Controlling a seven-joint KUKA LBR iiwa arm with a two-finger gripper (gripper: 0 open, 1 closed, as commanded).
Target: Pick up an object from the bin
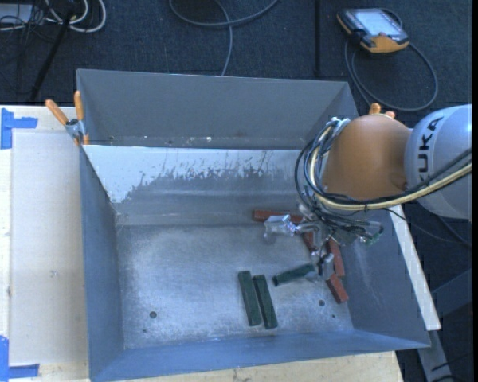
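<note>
A: Left to right, what was in the bin (pixel 183 118)?
B: First a pair of dark green bars (pixel 257 299), flat on the floor near the front wall. They lay side by side, touching along their length. They were loose, so probably just lay as they landed.
A: Next?
B: Toward the back, a reddish-brown bar (pixel 262 215) lay flat at the foot of the back slope. A silvery metal piece (pixel 277 227) sat just beside it. Couldn't tell if that was a bin thing or robot hardware.
A: And the gripper?
B: Further right. A third green bar (pixel 295 275) lay aslant, its right end just beside the gripper (pixel 325 253). The gripper hung low over a clump of reddish-brown bars (pixel 336 285) near the right wall. The arm reached in over that wall, so its orange cover (pixel 365 164) sat above the clump.
A: Apart or together?
B: Couldn't tell, too cluttered under the wrist. Couldn't confirm a hold either.
A: Likely pick?
B: My guess was the clump or the aslant green bar, being nearest.
A: Counts?
B: Green bars: three. Reddish-brown: one at the back, and at least two in the clump, overlapping, so unsure. Silvery piece: one.
</note>
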